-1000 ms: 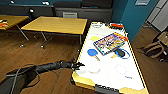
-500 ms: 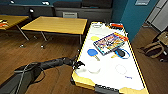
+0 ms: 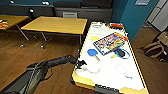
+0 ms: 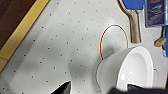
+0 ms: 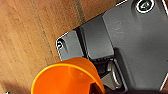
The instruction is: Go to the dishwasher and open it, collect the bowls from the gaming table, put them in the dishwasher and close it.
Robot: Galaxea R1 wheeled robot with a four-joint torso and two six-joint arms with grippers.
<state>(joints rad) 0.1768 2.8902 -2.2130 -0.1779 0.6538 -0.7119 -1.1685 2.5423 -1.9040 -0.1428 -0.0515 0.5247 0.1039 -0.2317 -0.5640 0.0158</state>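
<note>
The white-topped gaming table (image 3: 110, 77) with a yellow rim stands ahead on the right. A white bowl (image 3: 94, 67) sits near its near-left edge. My left arm reaches in from the left, and the left gripper (image 3: 83, 64) is at the bowl's side. In the left wrist view the gripper (image 4: 97, 88) stands open, with the wall of the white bowl (image 4: 125, 72) between its fingers. My right gripper holds an orange bowl (image 5: 66, 77) over the wooden floor beside the robot's dark plate. A dark navy round thing (image 3: 121, 53) and a yellow one (image 3: 95, 38) lie further up the table.
A board game box (image 3: 110, 43) and a blue paddle (image 3: 93, 53) lie mid-table. Two yellow wooden tables (image 3: 58, 25) stand to the left on the wooden floor, with a dark sofa (image 3: 82, 10) behind. Bags (image 3: 155, 47) lie on the floor to the right.
My left arm has stretched further to the right, bringing the gripper up to the white bowl at the table's near-left edge. The bowl has stayed in place.
</note>
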